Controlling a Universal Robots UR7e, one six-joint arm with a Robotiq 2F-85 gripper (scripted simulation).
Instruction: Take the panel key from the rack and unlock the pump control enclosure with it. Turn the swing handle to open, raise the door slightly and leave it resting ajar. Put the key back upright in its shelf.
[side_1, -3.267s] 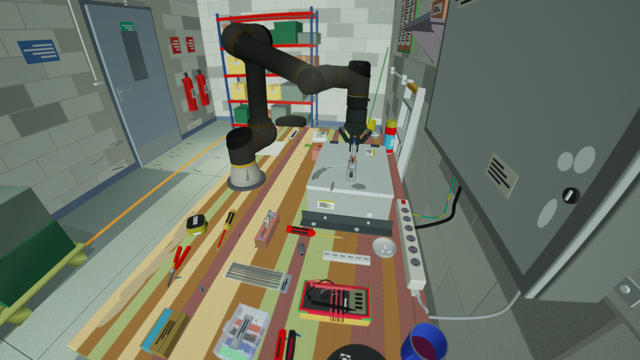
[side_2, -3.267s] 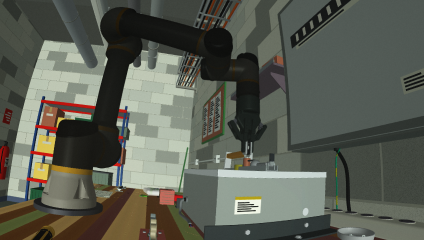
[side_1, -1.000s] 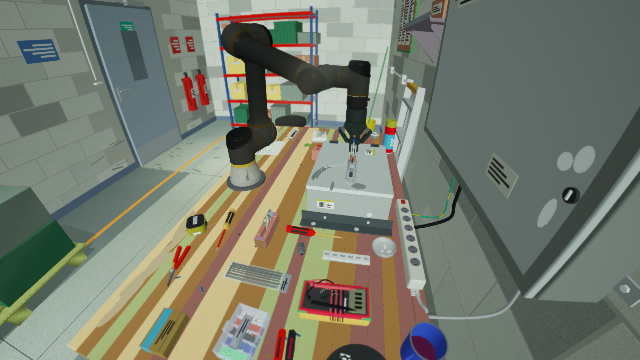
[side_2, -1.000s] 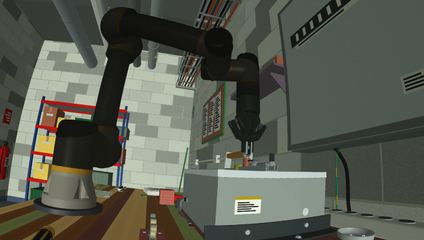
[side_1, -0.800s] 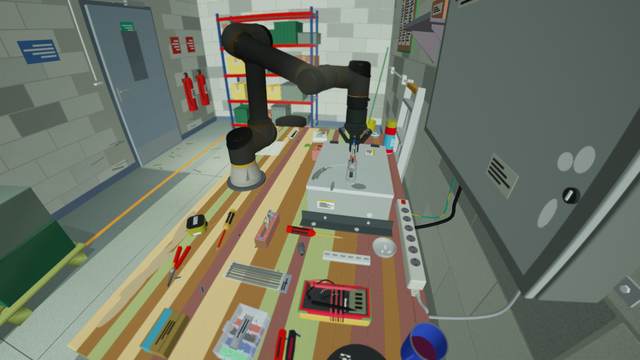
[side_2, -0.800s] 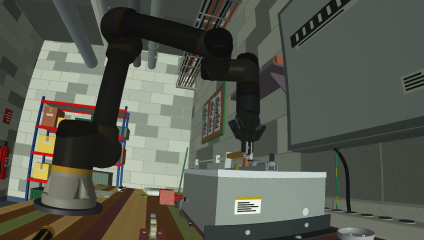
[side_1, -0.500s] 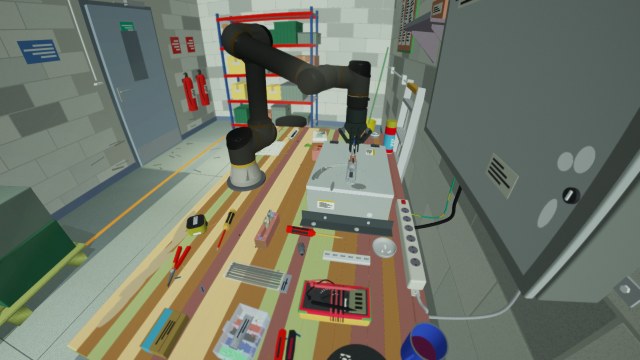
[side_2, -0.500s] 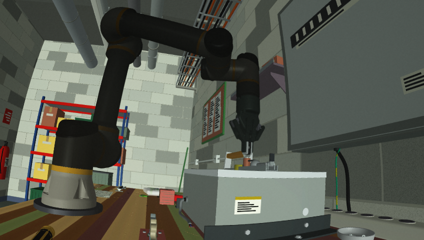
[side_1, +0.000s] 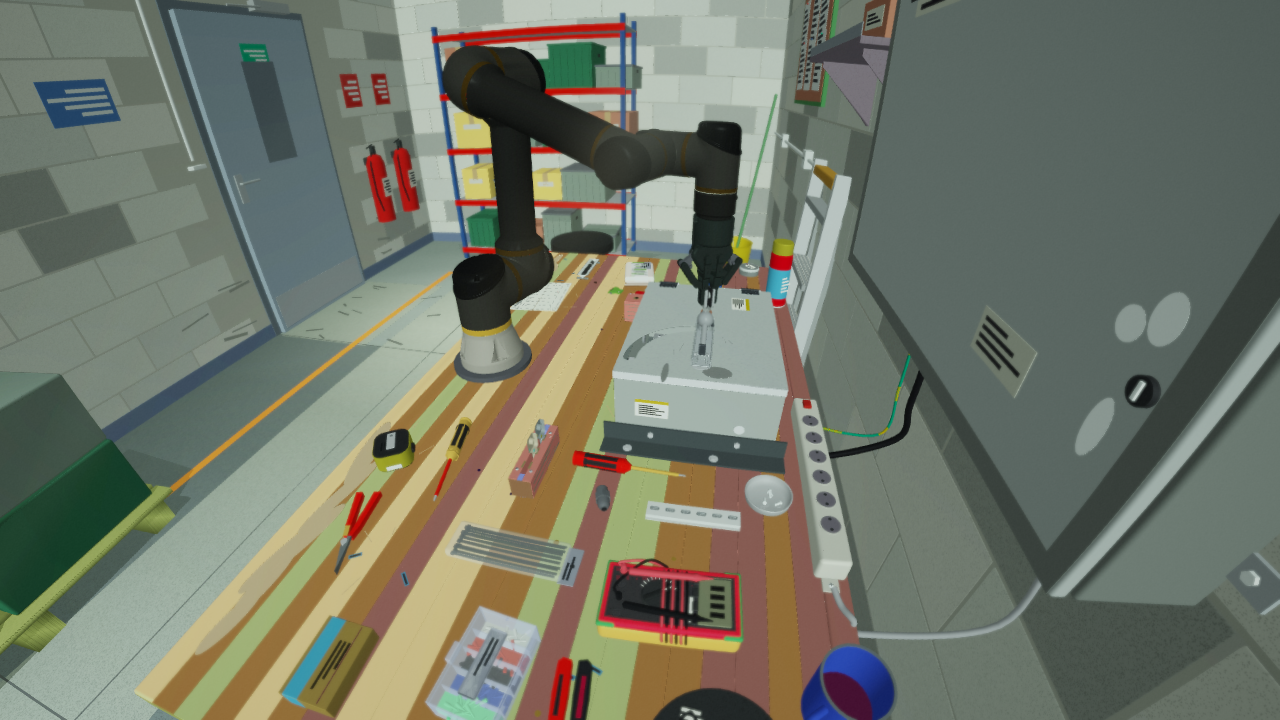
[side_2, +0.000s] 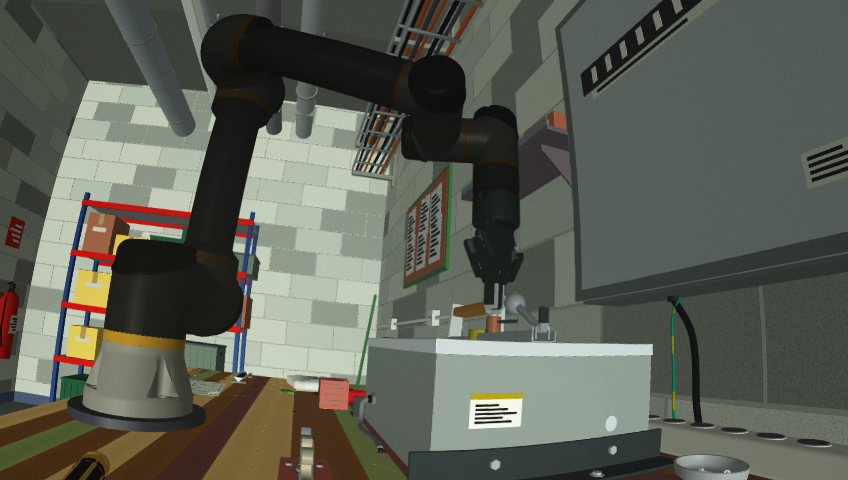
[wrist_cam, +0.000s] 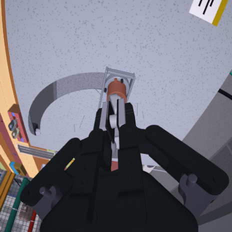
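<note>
The panel key (wrist_cam: 115, 93) has a copper-brown barrel and a grey bow. It stands upright on the lid of the grey pump control enclosure (side_1: 700, 349), at the far end of the swing handle's bracket. Seen from the second side camera, the key (side_2: 494, 322) reaches down to the lid just left of the swing handle (side_2: 526, 318). The handle (side_1: 704, 340) is a grey lever with a ball end and rises at a tilt. A dark curved band (wrist_cam: 53, 92) is marked on the lid beside it. The door lies flat. My gripper (wrist_cam: 114, 115) points straight down over the lid and is closed on the key's bow.
A white rack (side_1: 819, 242) stands along the wall right of the enclosure, with a red-and-blue can (side_1: 780, 271) beside it. A large grey cabinet (side_1: 1074, 269) hangs on the right wall. A power strip (side_1: 821, 488), screwdrivers, a multimeter (side_1: 669, 604) and small parts lie on the bench in front.
</note>
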